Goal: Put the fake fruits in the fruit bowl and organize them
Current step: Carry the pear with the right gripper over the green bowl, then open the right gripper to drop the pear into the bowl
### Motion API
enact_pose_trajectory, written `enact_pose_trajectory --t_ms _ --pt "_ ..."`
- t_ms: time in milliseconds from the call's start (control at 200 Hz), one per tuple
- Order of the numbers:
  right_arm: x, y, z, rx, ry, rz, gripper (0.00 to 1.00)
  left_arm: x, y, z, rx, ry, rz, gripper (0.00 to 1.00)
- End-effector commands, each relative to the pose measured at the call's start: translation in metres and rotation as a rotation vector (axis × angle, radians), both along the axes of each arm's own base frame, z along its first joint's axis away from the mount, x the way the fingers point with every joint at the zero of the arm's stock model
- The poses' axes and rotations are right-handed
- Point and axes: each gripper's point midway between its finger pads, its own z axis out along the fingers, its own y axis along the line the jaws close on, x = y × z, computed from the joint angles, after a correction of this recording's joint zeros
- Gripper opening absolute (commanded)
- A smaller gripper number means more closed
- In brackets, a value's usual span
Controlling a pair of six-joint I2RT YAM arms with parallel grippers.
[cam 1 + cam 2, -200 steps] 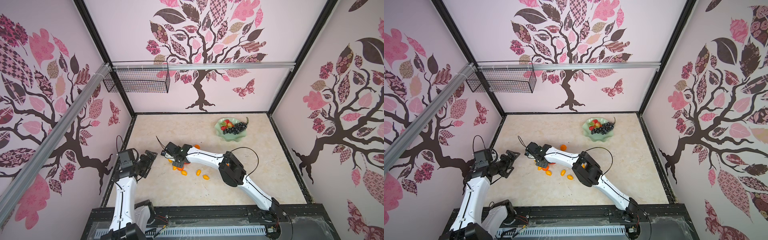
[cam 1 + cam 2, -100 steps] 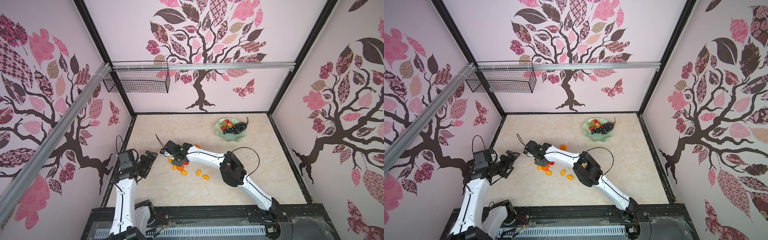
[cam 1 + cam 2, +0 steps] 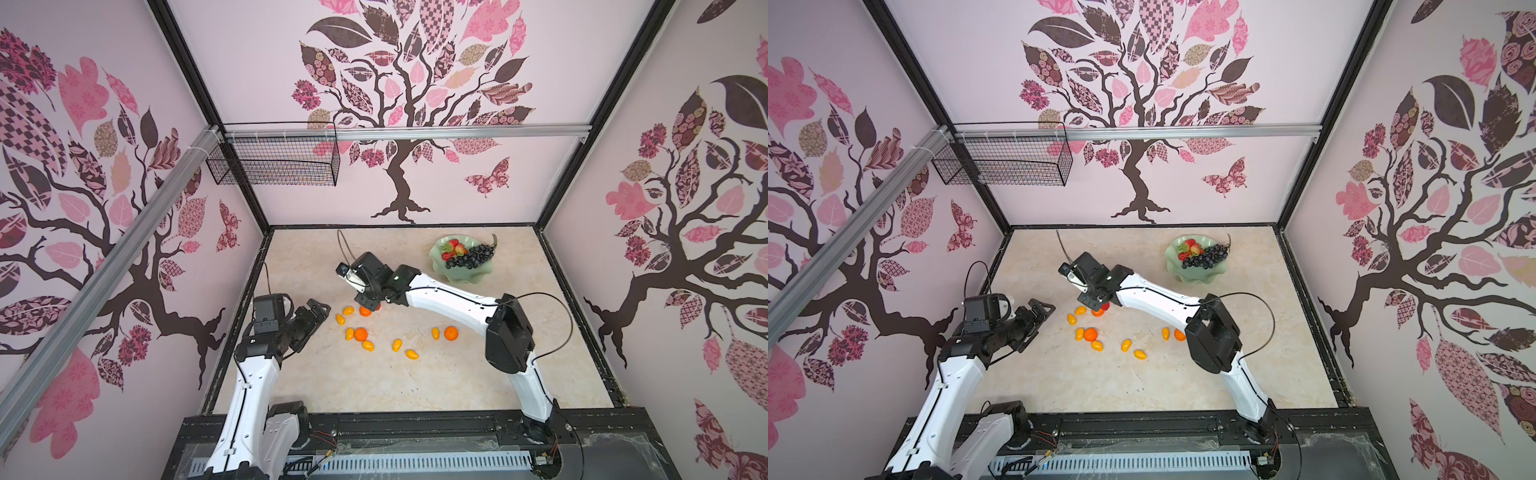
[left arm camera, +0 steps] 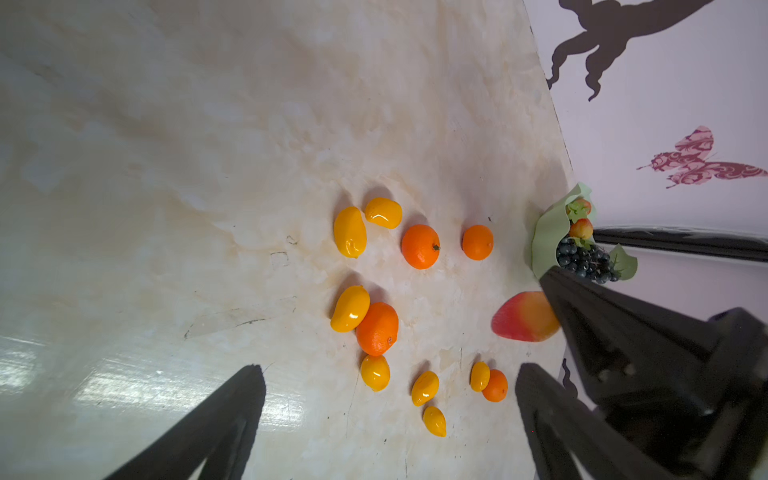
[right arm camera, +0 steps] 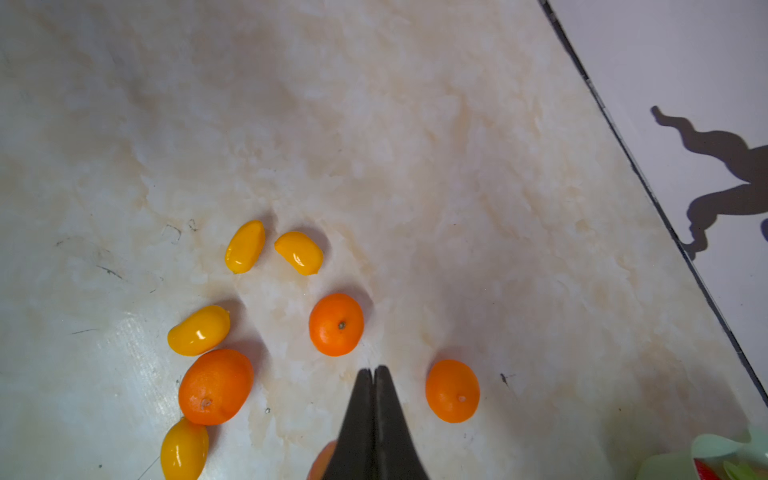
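Right jaws together holding strawberry [image 4: 519,318]

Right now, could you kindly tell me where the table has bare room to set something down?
Crowded: the middle, where kumquats and tangerines lie by the left pincer and right pincer. Bare: the wide table strip between them and the front rail; the right side, in front of the fruit bowl; the back-left corner.

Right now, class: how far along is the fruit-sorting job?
Done: strawberries and the grape bunch lie in the fruit bowl. In hand: a strawberry; the right gripper is shut on it, the left gripper open. Left: tangerines and kumquats on the table.
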Motion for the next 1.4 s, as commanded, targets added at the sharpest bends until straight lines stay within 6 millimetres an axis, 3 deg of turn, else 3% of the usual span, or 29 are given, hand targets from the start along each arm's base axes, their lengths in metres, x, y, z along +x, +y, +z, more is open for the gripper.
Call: enact_pose_trajectory --t_ms 0,280,560,790,980,1170,1396 --pt "0.02 -0.029 0.051 0.155 -0.049 -0.084 0.0 0.022 -0.011 0.027 0.034 -0.1 -0.033 0.99" --pt "0.066 -0.127 0.068 0.267 -0.05 -0.255 0.0 0.055 -0.093 0.04 0.092 -0.167 -0.252 0.99" --pt "0.126 -0.232 0.066 0.376 -0.128 -0.467 0.0 0.096 -0.196 0.058 0.128 -0.22 -0.517 0.98" --pt "0.179 -0.29 0.067 0.402 -0.221 -0.594 0.0 0.129 -0.254 0.063 0.103 -0.236 -0.622 0.99" --pt "0.217 -0.319 0.058 0.383 -0.264 -0.663 0.0 0.151 -0.277 0.062 0.098 -0.25 -0.671 0.99" --pt "0.236 -0.318 0.032 0.455 -0.148 -0.69 0.0 0.167 -0.285 0.058 0.134 -0.272 -0.702 0.98" --pt "0.24 -0.315 0.008 0.532 -0.003 -0.705 0.0 0.166 -0.289 0.045 0.128 -0.254 -0.727 0.99"
